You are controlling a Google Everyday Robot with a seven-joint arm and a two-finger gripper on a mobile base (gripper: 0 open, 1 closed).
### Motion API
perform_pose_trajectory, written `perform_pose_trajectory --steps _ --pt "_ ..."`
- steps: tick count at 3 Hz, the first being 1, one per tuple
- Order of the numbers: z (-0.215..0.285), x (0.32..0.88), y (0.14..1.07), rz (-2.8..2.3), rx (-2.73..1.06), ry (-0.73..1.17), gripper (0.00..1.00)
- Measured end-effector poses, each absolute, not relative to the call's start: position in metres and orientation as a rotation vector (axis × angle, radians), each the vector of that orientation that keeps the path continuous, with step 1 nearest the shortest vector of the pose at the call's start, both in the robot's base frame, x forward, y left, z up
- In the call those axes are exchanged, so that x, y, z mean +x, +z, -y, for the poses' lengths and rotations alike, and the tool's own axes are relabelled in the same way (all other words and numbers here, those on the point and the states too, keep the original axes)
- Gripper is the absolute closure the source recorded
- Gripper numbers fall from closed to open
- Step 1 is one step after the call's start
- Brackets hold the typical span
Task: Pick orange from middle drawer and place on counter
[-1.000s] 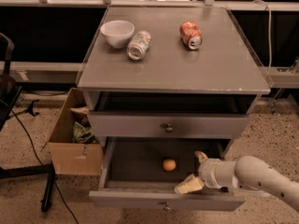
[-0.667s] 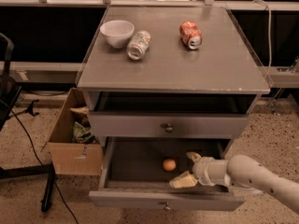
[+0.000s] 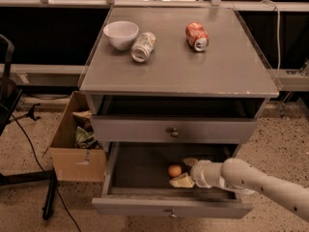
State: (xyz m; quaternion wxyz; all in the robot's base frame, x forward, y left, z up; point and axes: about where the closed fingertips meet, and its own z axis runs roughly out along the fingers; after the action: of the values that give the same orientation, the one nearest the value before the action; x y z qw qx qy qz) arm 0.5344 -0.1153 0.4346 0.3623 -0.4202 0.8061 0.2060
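The middle drawer [image 3: 140, 207] stands pulled open at the bottom of the frame. The orange [image 3: 175, 170] lies on its dark floor, a little right of centre. The tool [image 3: 180, 172] reaches in from the lower right, its two pale fingers spread apart just to the right of the orange and not clamped on it. I judge that nothing is lifted yet. Grasping, raising and setting it on the worktop [image 3: 178, 66], beside the white bowl [image 3: 120, 34], silver can [image 3: 143, 46] and red can [image 3: 197, 36], are left to do.

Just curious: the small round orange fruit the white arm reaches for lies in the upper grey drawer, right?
No. The camera view shows the orange in the pulled-out middle drawer, below that one; the open gripper sits just beside the fruit.
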Motion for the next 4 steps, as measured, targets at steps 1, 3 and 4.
perform_pose_trajectory --steps 1,3,4 --pt "0.115 0.534 0.434 -2.075 -1.083 0.531 0.22" --pt "0.112 0.538 0.430 -2.061 -1.074 0.538 0.17" --pt "0.109 0.543 0.421 -2.041 -1.060 0.546 0.15"
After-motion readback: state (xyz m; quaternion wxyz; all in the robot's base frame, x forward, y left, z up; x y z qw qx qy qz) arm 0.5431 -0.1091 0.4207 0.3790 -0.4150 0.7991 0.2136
